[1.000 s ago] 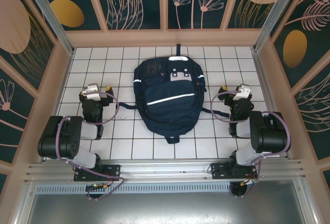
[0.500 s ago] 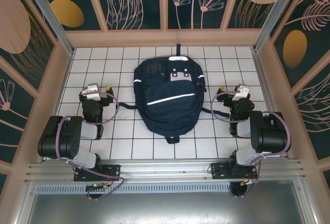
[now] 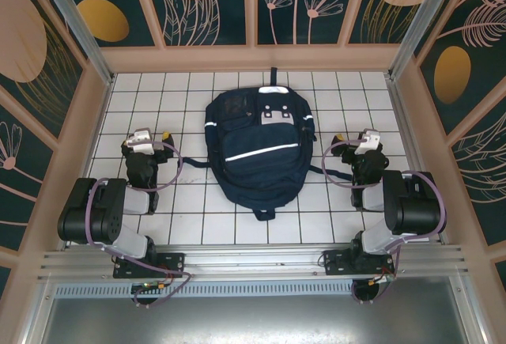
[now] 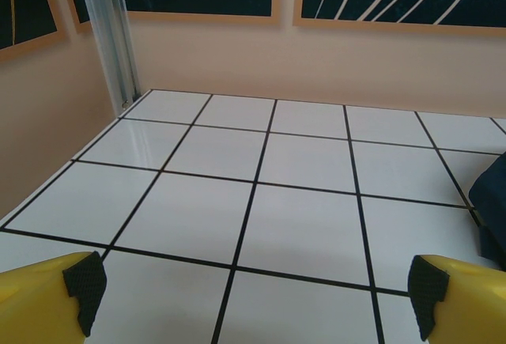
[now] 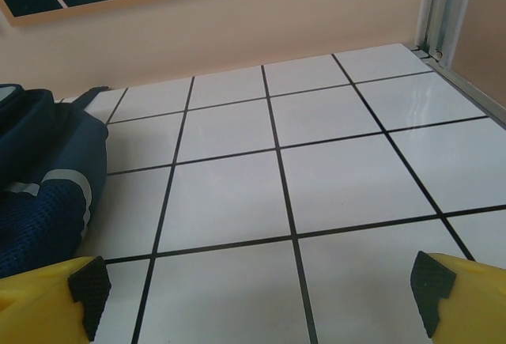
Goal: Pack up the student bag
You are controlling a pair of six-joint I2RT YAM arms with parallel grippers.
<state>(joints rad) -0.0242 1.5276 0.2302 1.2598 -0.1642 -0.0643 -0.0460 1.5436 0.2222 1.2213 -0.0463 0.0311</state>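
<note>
While both arms sit folded low at the near edge, you have the student bag (image 3: 257, 154) lying flat in the middle of the white tiled tabletop (image 3: 190, 217). Its front faces up, with the white reflective stripes running across the navy fabric and its top end toward the far wall.

Your left pincer (image 3: 146, 140) rests to the bag's left, apart from it. Your right pincer (image 3: 365, 140) sits on the opposite side, near a dark strap (image 3: 316, 172) that trails off the bag's edge.

Look at the left wrist view and you see the two yellow fingers (image 4: 39, 300) at the lower corners, spread wide. Only bare tile lies between them, so that pincer is fully apart and holds nothing. A sliver of navy fabric shows at the right edge of that view.

From the right wrist you get the same picture. The black pads (image 5: 88, 282) stand far apart over bare tile and grip nothing, and the bag's side with its pale stripe and mesh patch lies off to the left, not touching the fingers
</note>
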